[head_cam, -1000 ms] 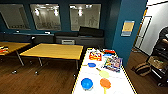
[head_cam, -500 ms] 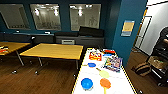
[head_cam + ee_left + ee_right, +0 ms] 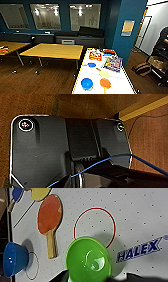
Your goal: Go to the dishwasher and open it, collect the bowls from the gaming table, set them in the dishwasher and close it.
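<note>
The gaming table (image 3: 86,75) with its glossy white top and yellow edge reaches from the lower right toward the room's middle. A blue bowl (image 3: 87,83) stands near its close end and also appears in the right wrist view (image 3: 13,259). In that view a light green bowl (image 3: 88,260) stands on the white top, its near rim running into my right gripper (image 3: 92,280), which is open around it. The dishwasher is out of view.
Table-tennis paddles lie on the white top: orange (image 3: 105,83), yellow (image 3: 104,74) and blue (image 3: 91,65). Game boxes (image 3: 112,63) sit at its far end. A yellow-wood table (image 3: 53,50) stands to the left, a blue pillar (image 3: 127,27) and a person (image 3: 162,42) to the right.
</note>
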### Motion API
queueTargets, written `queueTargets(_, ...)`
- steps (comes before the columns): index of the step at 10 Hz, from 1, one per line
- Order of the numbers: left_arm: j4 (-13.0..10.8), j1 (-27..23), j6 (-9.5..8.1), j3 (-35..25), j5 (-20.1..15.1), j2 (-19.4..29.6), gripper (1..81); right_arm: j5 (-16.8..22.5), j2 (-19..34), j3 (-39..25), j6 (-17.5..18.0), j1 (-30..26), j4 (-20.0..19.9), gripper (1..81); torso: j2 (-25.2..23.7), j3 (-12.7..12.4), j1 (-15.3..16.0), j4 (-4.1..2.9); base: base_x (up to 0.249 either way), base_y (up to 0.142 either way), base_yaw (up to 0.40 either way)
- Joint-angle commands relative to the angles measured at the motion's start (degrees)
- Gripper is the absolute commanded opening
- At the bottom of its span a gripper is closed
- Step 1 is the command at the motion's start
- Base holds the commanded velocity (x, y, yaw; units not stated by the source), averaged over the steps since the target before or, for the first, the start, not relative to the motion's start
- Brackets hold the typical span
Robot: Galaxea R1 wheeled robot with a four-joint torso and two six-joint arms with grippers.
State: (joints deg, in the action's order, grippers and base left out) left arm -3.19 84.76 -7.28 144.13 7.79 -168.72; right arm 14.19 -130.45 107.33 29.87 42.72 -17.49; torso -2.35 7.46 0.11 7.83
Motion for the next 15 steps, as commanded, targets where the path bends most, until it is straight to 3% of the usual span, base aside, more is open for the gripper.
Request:
queueTargets(1, -0.15, -2.45, 0.25, -0.43, -2.69, -0.13, 81.1, 2.60, 0.25, 2.79, 0.28, -7.15, -2.46, 81.1, -0.02, 0.00, 0.00, 0.00, 0.000, 0.000, 0.000)
queueTargets(8, -0.06, -2.62, 0.16, -0.43, -2.96, -0.22, 81.1, 3.04, -4.23, 10.17, 0.28, -5.48, -2.55, 81.1, 0.00, 0.00, 0.00, 0.00, 0.000, 0.000, 0.000)
queueTargets(13, 0.03, -2.80, 0.16, -0.51, -3.04, -0.31, 81.1, 2.77, -4.41, 9.91, 0.02, -4.78, -2.46, 81.1, 0.00, 0.00, 0.02, 0.00, 0.000, 0.000, 0.000)
queueTargets(14, -0.05, -2.79, 0.16, -0.43, -3.04, -0.40, 81.1, 2.60, -4.41, 9.73, 0.02, -4.78, -2.46, 81.1, 0.00, 1.37, 0.02, 0.00, 0.000, 0.000, 0.000)
queueTargets(15, -0.06, -2.72, 0.16, -0.43, -3.04, -0.40, 81.1, 2.60, -4.32, 9.47, 0.10, -4.78, -2.46, 81.1, 0.00, 3.28, 0.02, 1.29, 0.000, 0.000, 0.000)
